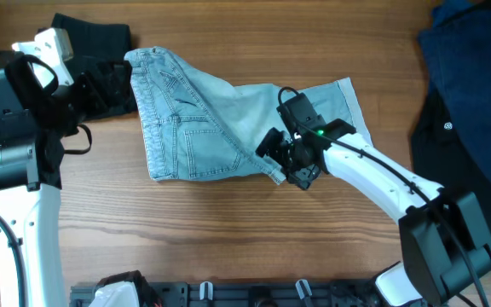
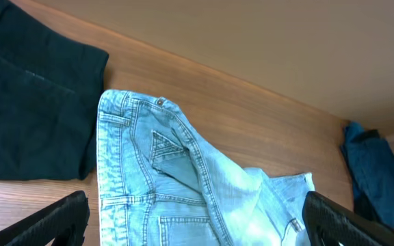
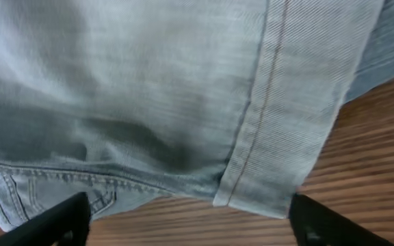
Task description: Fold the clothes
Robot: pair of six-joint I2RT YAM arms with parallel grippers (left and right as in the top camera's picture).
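The light-blue denim shorts [image 1: 203, 119] lie in the middle of the wooden table, partly folded, one leg laid across toward the waistband. They show in the left wrist view [image 2: 183, 184] with waistband and back pocket. My right gripper [image 1: 290, 166] is open just above the shorts' lower right hem corner [image 3: 272, 157], fingers apart on either side and holding nothing. My left gripper [image 1: 109, 85] is open high above the table, left of the shorts' waistband, over a black garment [image 1: 92, 38], and holds nothing.
A dark navy garment [image 1: 471, 60] lies at the table's right edge, also in the left wrist view [image 2: 378, 171]. The black folded garment [image 2: 26, 109] lies at the far left. A black rack [image 1: 254, 294] runs along the front edge.
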